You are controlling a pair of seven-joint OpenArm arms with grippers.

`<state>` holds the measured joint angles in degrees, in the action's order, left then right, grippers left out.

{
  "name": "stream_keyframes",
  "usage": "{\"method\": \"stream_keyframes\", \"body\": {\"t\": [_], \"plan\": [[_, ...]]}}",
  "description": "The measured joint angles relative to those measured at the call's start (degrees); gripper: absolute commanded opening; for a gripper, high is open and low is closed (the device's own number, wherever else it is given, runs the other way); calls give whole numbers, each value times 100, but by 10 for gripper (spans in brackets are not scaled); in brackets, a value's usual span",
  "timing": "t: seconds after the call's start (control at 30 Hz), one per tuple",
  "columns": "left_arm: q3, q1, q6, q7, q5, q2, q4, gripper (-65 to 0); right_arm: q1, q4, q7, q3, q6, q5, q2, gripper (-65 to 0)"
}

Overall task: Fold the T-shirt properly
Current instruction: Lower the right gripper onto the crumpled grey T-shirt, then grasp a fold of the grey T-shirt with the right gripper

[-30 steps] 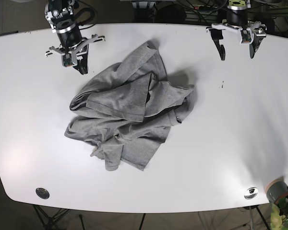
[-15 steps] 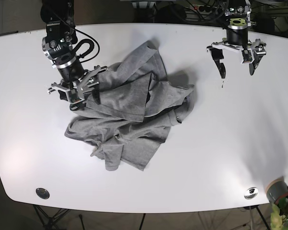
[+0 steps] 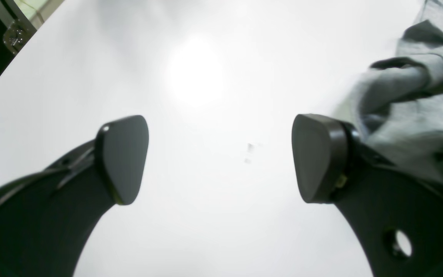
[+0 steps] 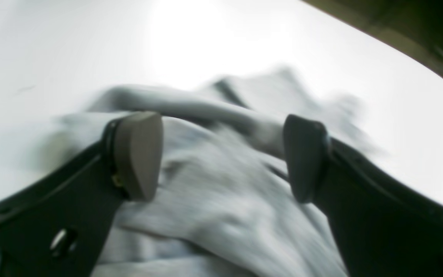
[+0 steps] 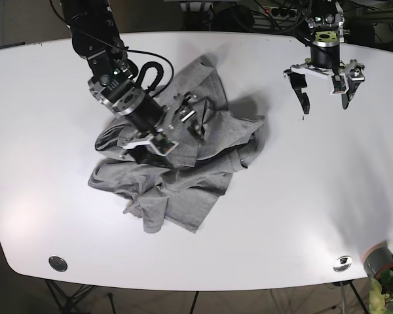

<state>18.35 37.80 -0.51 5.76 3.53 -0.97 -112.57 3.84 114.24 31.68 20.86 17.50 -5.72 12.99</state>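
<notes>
A crumpled grey T-shirt [image 5: 183, 170] lies in a heap in the middle of the white table [image 5: 301, 196]. My right gripper [image 5: 170, 129] is over the shirt's upper left part, jaws open, with the cloth [image 4: 221, 200] well below its fingertips [image 4: 139, 154]; that view is blurred. My left gripper [image 5: 324, 98] is open and empty above bare table at the back right, to the right of the shirt. In the left wrist view the left gripper [image 3: 221, 157] is spread wide, with a fold of the shirt [image 3: 417, 100] beside its right finger.
Two metal discs [image 5: 57, 263] [image 5: 342, 263] sit near the table's front edge. A grey pot [image 5: 380, 260] with a plant stands off the front right corner. A small dark mark [image 3: 249, 152] is on the table under the left gripper.
My right arm has swung from the back left edge over the shirt's upper part. My left gripper has come slightly forward and stays open.
</notes>
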Motion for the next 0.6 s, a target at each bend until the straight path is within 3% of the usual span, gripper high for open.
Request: {"method": "stream_keyframes", "body": {"t": [0.1, 0.33, 0.4, 0.6], "plan": [[286, -57, 15, 79, 15, 4, -2, -97, -173, -2, 81, 354, 61, -2, -31, -176], [671, -282, 7, 280, 20, 46, 9, -97, -527, -184, 184, 911, 925, 96, -203, -176], [710, -319, 7, 280, 31, 48, 4, -97, -658, -315, 153, 1185, 1071, 70, -214, -176], [752, -306, 44, 291, 33, 42, 4, -97, -1196, -831, 278, 2024, 1104, 63, -236, -181]]}}
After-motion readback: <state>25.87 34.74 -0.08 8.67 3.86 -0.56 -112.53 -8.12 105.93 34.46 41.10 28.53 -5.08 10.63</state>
